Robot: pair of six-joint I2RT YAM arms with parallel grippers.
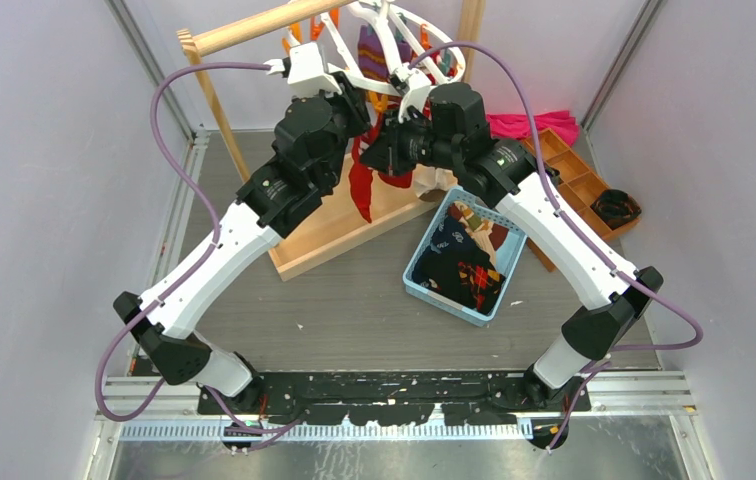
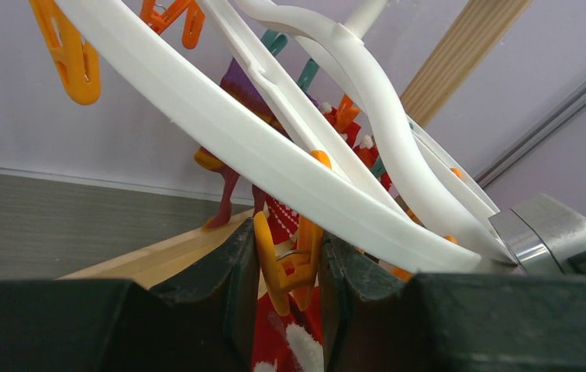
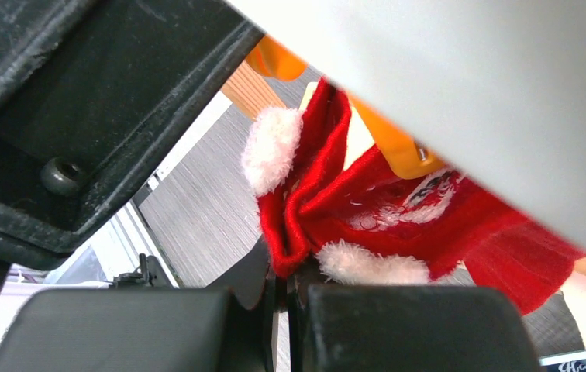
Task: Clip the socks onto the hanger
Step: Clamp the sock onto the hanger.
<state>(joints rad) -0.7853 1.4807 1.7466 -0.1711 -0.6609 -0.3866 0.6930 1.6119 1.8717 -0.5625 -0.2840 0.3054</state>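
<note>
Two arms are both reaching up to the back of the table, where the white hanger (image 2: 220,132) hangs off the wooden rack (image 1: 254,30). Starting on the left side: the left gripper (image 2: 288,260) is closed in on an orange clip (image 2: 267,263) that hangs under one of the hanger's curved bars, one finger pressed against each side of it, and there's red fabric right below the clip. Can't tell from here whether the clip's mouth is actually spread. Moving over, the red sock (image 3: 398,209) with the fluffy white trim is up at the hanger, bunched right by an orange clip, and the right gripper (image 3: 284,283) has its fingers pinched nearly all the way together on a fold of the sock's edge. Further right and lower down, the blue basket (image 1: 424,250) sits on the table with more socks (image 1: 464,265) piled in it, and beside it there's a wooden tray (image 1: 579,185) with a pink cloth (image 1: 534,125) at its far end.
</note>
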